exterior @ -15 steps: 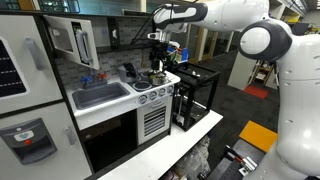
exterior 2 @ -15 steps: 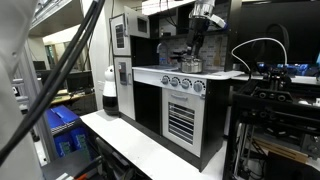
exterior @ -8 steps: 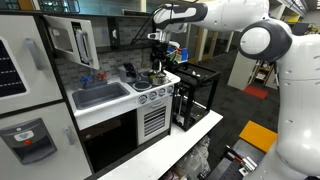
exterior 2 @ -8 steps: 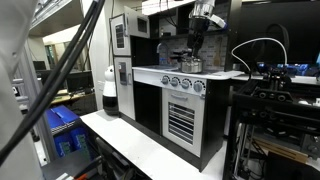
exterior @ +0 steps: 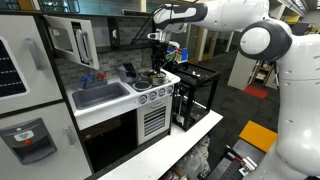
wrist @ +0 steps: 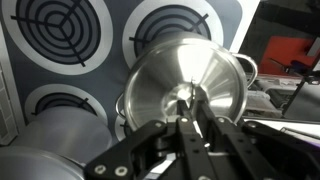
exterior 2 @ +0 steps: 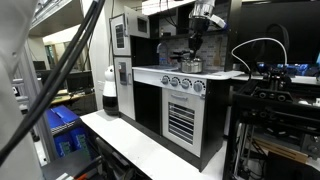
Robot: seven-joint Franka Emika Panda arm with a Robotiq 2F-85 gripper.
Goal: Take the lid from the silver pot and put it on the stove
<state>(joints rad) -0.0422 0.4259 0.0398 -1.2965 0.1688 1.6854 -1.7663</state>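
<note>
In the wrist view the lid [wrist: 170,70], round and shiny, sits on the silver pot, of which only two side handles show past the rim. The pot stands on the dark cooktop of the stove [wrist: 110,50], over one of the ringed burners. My gripper [wrist: 188,108] reaches straight down onto the lid's centre, its two fingers drawn together on the small knob there. In both exterior views the gripper [exterior: 159,64] [exterior 2: 194,54] hangs right above the pot [exterior: 158,76] [exterior 2: 189,65] on the white stove [exterior: 152,97] [exterior 2: 181,84].
A grey sink [exterior: 100,96] lies beside the stove, with a dark upright utensil [exterior: 129,71] behind the burners. Another rounded silver vessel [wrist: 50,150] sits at the lower left of the wrist view. A black open frame [exterior: 196,95] stands beside the stove.
The fingers have drawn in from wide open onto the lid's knob. The arm, the lid and the pot stay where they were.
</note>
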